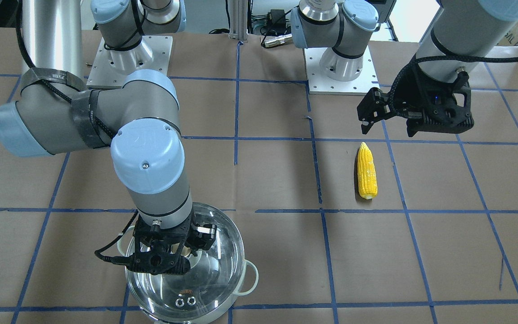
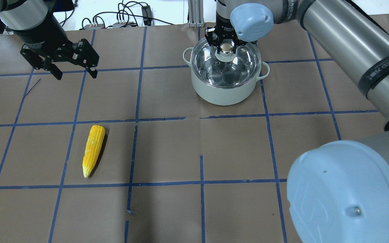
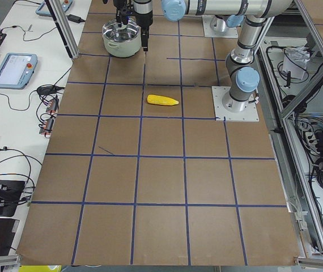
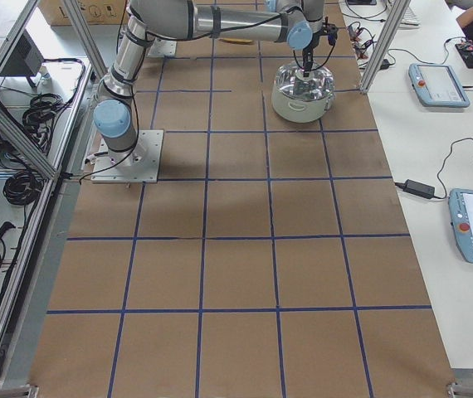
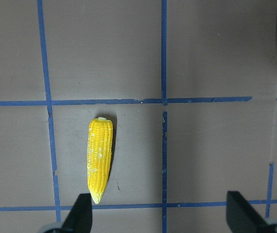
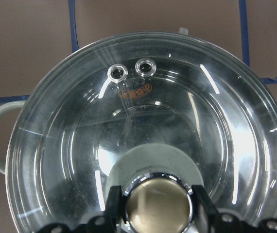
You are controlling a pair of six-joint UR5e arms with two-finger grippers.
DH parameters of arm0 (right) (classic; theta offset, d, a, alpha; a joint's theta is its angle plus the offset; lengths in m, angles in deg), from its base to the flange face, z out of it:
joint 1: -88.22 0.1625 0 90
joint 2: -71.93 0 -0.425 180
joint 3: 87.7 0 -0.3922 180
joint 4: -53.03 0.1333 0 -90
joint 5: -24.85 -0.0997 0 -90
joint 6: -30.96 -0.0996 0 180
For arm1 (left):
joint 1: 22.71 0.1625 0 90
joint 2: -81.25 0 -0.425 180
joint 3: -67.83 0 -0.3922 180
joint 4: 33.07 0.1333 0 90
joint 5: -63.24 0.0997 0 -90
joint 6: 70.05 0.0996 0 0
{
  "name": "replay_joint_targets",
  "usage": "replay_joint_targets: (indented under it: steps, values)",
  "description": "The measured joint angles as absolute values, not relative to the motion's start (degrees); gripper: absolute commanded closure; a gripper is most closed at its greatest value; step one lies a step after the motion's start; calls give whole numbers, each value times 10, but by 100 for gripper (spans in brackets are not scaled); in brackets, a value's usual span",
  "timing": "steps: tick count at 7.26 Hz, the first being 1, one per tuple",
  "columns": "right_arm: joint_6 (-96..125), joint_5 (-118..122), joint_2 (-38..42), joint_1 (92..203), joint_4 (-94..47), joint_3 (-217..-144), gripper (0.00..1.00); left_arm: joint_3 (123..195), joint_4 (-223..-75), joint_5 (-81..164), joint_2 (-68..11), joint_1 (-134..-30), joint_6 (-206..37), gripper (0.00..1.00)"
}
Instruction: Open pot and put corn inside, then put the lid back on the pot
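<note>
Brown paper-covered table (image 2: 167, 152), marked off by a blue tape grid.
The pot (image 2: 222, 93) stands on it directly beneath the right gripper (image 2: 227, 48). The corn (image 2: 93, 150) lies flat in one square, below the left gripper (image 2: 76, 75) and toward the robot's side, well apart from the pot.

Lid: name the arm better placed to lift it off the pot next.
Right. The right gripper sits over the lid, jaws pressed against its knob. The left gripper hangs open near the corn, well away from the pot.
</note>
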State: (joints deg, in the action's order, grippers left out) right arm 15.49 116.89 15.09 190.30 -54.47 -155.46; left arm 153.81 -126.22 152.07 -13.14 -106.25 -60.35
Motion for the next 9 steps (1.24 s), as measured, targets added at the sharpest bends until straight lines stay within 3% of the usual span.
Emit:
replay_joint_targets:
  steps: [4, 7, 9]
  values:
    - [189, 1169, 110, 1892, -498, -1552, 88, 1640, -1197, 1517, -176, -1007, -531, 4]
    - [264, 1164, 16, 1855, -373, -1558, 88, 1769, -1039, 1519, -196, -994, -512, 4]
    - [309, 1153, -68, 1811, -283, -1585, 87, 1797, -982, 1521, -228, -979, -512, 7]
